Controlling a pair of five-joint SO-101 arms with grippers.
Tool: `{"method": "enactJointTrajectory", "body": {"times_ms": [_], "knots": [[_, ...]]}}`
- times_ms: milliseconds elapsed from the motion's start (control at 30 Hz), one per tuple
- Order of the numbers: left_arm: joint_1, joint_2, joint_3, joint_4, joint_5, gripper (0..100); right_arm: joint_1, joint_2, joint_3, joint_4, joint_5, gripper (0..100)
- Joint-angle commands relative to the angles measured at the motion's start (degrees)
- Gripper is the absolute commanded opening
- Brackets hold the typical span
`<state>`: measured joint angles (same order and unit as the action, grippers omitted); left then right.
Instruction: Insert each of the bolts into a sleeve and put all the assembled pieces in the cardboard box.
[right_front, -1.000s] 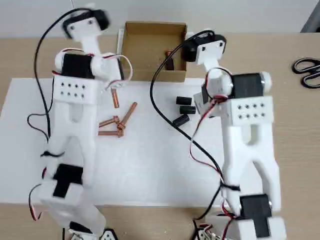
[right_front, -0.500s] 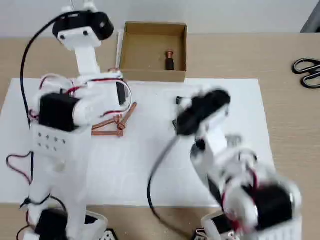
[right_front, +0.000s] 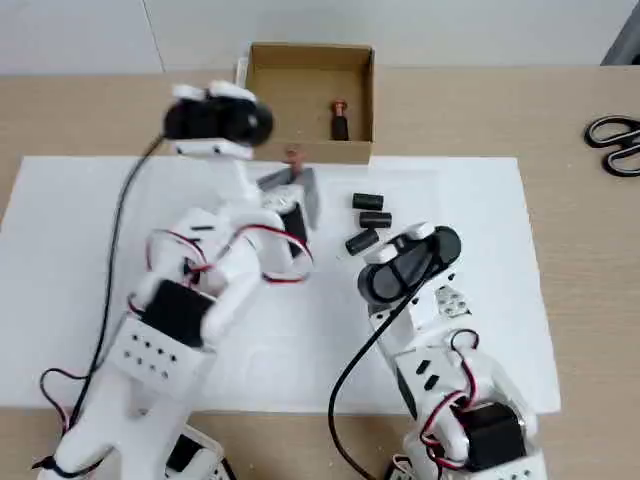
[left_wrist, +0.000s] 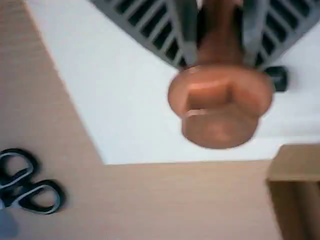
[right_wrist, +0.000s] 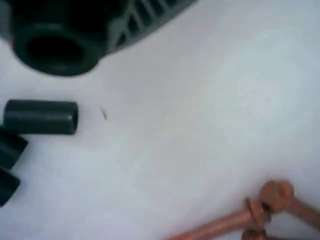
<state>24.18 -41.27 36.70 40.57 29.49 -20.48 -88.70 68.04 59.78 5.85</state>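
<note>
High view: upper centre, the left end effector (right_front: 293, 170) is closed on a bolt (right_front: 293, 156) just below the box (right_front: 290, 100); three loose sleeves (right_front: 368, 202) lie to its right. Left wrist: fingers (left_wrist: 186, 30) clamp the bolt. Right wrist: the right end effector (right_wrist: 67, 40) grips a sleeve (right_wrist: 50, 50), spare bolts (right_wrist: 250, 215) well apart.

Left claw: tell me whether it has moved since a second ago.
Yes. The left claw, gripping a bolt, shifted right along the front wall of the cardboard box.

We see the left gripper (left_wrist: 220, 50) clamped on a copper bolt (left_wrist: 220, 107) over the white mat (left_wrist: 115, 100), with scissors (left_wrist: 27, 182) and the cardboard box (left_wrist: 295, 170) on the table (left_wrist: 175, 200).
</note>
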Motion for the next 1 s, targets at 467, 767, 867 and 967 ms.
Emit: {"method": "enactJointTrajectory", "body": {"times_ms": [467,767,867,967], "knots": [[9.8,-3.3,4.6,-8.9,2.2,0,-7.6,-1.4,5.7,-8.6,-10.9,0.3],[9.8,-2.9,3.4,-3.8,4.0,0,-7.6,-3.8,5.6,-8.6,-10.8,0.3],[9.8,-2.9,3.5,-3.7,4.8,0,-7.6,-6.7,5.9,-8.4,-10.8,0.3],[9.8,-2.8,3.6,-3.7,4.9,0,-7.6,-8.1,5.9,-8.1,-10.8,0.3]]}}
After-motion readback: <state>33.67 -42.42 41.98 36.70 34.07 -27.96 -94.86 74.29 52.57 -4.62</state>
